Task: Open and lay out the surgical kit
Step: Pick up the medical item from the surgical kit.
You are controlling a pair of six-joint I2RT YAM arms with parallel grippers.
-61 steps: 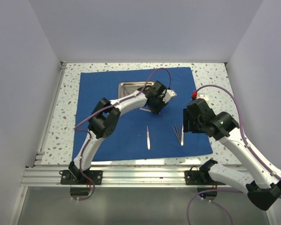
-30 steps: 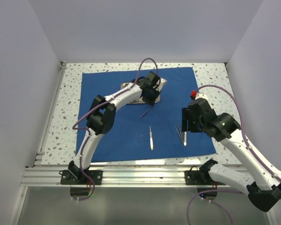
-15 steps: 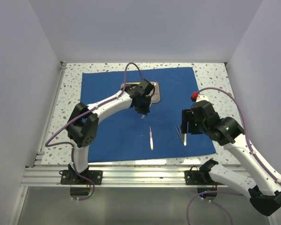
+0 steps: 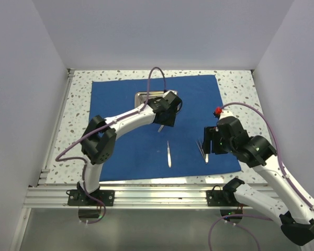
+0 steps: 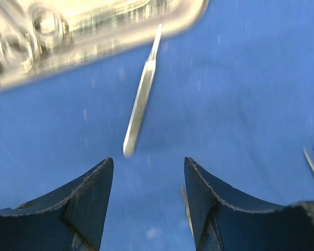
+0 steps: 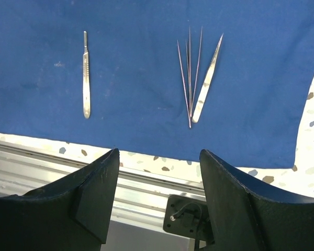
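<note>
Left jaws parted over flat instrument (image 5: 141, 97), tip at tray (image 5: 83, 44) edge.

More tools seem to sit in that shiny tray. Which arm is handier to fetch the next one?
The left, probably. Its open, empty gripper hangs just beside the steel tray. The right gripper is farther off, by the tweezers near the blue cloth's front edge.

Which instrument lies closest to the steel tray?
The handle by the left claw, tip at the tray rim; the second handle and tweezers lie farther off.
</note>
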